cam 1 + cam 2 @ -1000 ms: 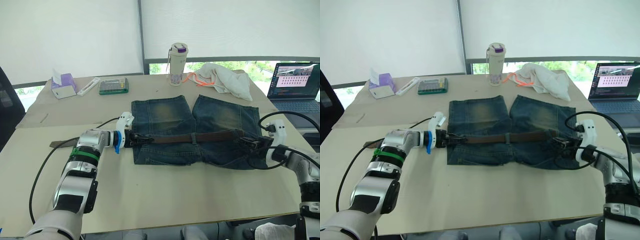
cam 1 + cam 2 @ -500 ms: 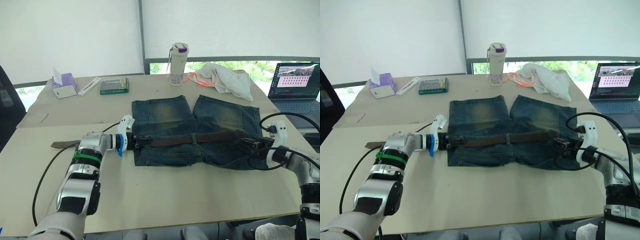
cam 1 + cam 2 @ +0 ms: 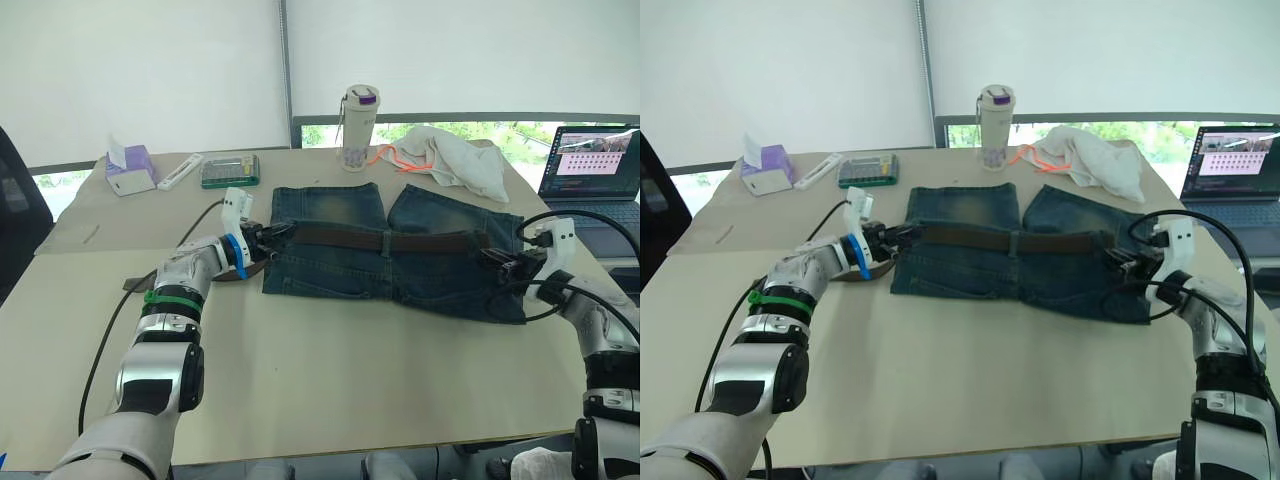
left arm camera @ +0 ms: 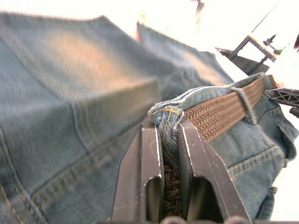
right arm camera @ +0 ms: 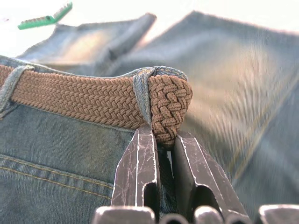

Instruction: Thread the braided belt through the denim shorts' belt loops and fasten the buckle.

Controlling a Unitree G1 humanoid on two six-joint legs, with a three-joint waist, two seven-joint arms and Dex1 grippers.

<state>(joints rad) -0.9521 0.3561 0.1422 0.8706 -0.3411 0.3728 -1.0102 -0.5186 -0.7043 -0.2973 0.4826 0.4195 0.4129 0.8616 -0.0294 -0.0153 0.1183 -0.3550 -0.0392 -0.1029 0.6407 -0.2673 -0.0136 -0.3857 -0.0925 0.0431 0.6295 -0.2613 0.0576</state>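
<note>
Denim shorts [image 3: 400, 265] spread flat on the table [image 3: 330, 370], waistband lifted and folded toward the 12 o'clock side over the legs. Braided belt [image 3: 390, 240] threaded along the waistband from 9 to 3 o'clock, passing under a belt loop [image 3: 385, 243] near the middle. Left gripper [image 3: 262, 238] at the 9 o'clock end of the waistband, fingers [image 4: 149, 154] almost closed, pinching the denim edge together with the brown strap. Right gripper [image 3: 497, 263] at the 3 o'clock end, fingers [image 5: 140, 163] nearly closed too, clamped on the folded belt end beside another loop. Buckle impossible to make out. At 12 o'clock: a bottle [image 3: 357, 128] and a white cloth [image 3: 450, 160]; laptop [image 3: 590, 165] at 2 o'clock.
</note>
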